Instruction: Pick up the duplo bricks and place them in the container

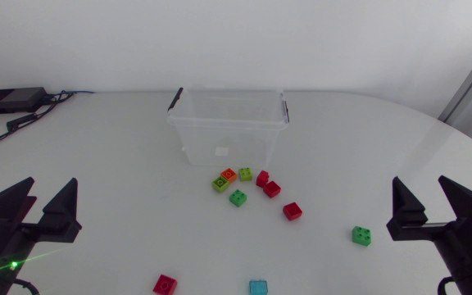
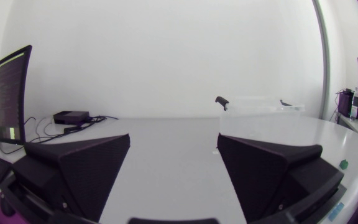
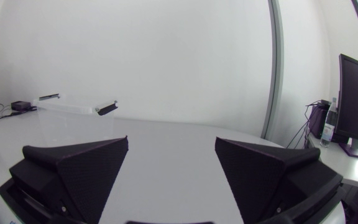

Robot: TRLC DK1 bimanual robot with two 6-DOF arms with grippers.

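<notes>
Head view looks down on the container (image 1: 228, 131): a clear, see-through plastic box with a black latch at each short end, standing upright at the far middle of the white tabletop (image 1: 367, 139); its top looks open. Just in front of it lies a loose cluster of duplo bricks; a yellow-green brick (image 1: 220, 183) touches an orange brick (image 1: 229, 174), with a lime brick (image 1: 245, 174) just beside; a red brick (image 1: 262, 178) touches a second red brick (image 1: 272, 189); a dark green brick (image 1: 238, 197) sits nearer the front, and a third red brick (image 1: 292, 211) a little apart. Farther out, a lone green brick (image 1: 362, 236) lies near the right hand (image 1: 419, 182); a fourth red brick (image 1: 165, 284) and a cyan brick (image 1: 258, 288) lie at the front edge. The left hand (image 1: 53, 183) hovers at the front left, well apart from every brick; both hands have their fingers spread wide and hold nothing. In the left wrist view the container (image 2: 260, 115) stands ahead of the left hand (image 2: 174, 140); in the right wrist view it (image 3: 73, 107) shows ahead of the right hand (image 3: 171, 142). A black box (image 1: 11, 100) with cables rests at the far left corner.
</notes>
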